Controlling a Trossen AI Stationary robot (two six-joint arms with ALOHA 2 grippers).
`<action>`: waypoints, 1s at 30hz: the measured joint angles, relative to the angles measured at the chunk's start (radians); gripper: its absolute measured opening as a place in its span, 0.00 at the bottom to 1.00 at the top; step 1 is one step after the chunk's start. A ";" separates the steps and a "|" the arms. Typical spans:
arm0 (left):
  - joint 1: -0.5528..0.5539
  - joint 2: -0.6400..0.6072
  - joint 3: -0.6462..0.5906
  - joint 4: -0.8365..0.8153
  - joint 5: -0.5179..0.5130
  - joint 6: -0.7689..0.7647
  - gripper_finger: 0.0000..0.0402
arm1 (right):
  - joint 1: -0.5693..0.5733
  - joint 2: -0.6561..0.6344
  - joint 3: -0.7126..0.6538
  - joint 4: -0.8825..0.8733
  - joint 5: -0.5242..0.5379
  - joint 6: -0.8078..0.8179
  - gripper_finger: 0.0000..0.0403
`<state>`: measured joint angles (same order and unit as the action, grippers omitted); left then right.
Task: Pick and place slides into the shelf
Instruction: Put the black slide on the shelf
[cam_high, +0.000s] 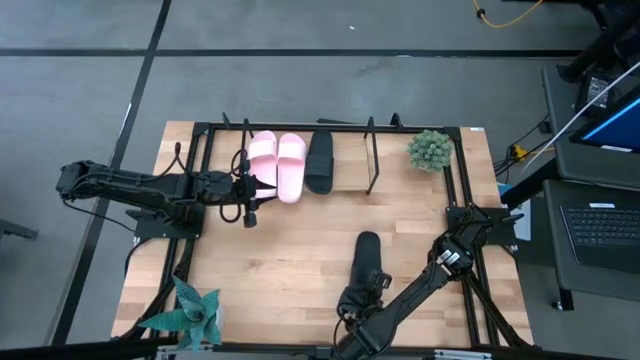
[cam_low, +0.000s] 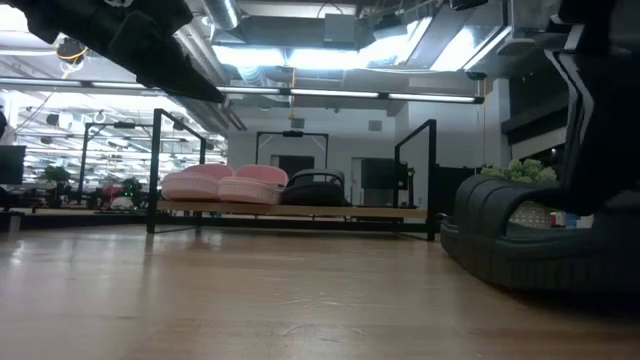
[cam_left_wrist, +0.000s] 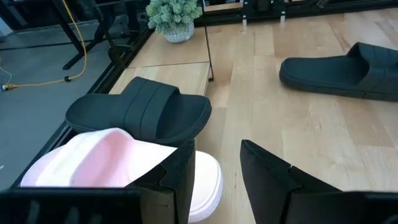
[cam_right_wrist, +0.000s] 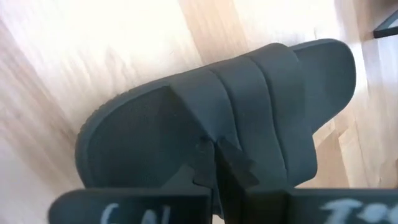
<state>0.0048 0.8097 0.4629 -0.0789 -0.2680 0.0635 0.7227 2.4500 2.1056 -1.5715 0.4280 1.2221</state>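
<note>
Two pale pink slides (cam_high: 277, 165) and one black slide (cam_high: 319, 160) lie side by side on the shelf (cam_high: 400, 182) at the table's far side; the low view shows them on its board (cam_low: 300, 211). A second black slide (cam_high: 366, 262) lies sole down on the tabletop, near the near edge. My left gripper (cam_high: 250, 202) is open just in front of the pink slides' heel ends (cam_left_wrist: 208, 180). My right gripper (cam_high: 352, 300) is over the toe side of the black slide (cam_right_wrist: 261, 99) on the table, fingers drawn together at its strap. My left gripper (cam_left_wrist: 214, 155) stands beside a pink slide (cam_left_wrist: 99, 158); I cannot tell whether a finger touches it. My right gripper (cam_right_wrist: 214, 158) has its fingers together at the heel-side edge of the black slide's strap (cam_right_wrist: 205, 124), slanting down from the near side. The slide's sole (cam_low: 530, 270) rests on the table.
A potted green plant (cam_high: 430, 150) stands at the shelf's right end and a teal plant (cam_high: 190, 312) at the table's near left corner. Upright black rods (cam_high: 372, 150) rise from the shelf. Bare wood lies between the shelf and the black slide.
</note>
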 joint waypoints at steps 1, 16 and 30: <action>0.000 0.000 0.000 0.000 0.000 0.000 0.30 | 0.000 0.000 0.000 -0.001 0.011 0.005 0.01; 0.000 0.000 0.000 -0.003 0.000 0.000 0.30 | -0.002 -0.002 -0.001 -0.002 0.048 0.006 0.00; 0.000 0.000 0.000 -0.003 0.000 -0.003 0.30 | 0.002 -0.003 -0.001 -0.001 0.058 -0.110 0.00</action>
<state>0.0051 0.8097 0.4629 -0.0818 -0.2680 0.0601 0.7250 2.4466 2.1044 -1.5726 0.4858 1.1122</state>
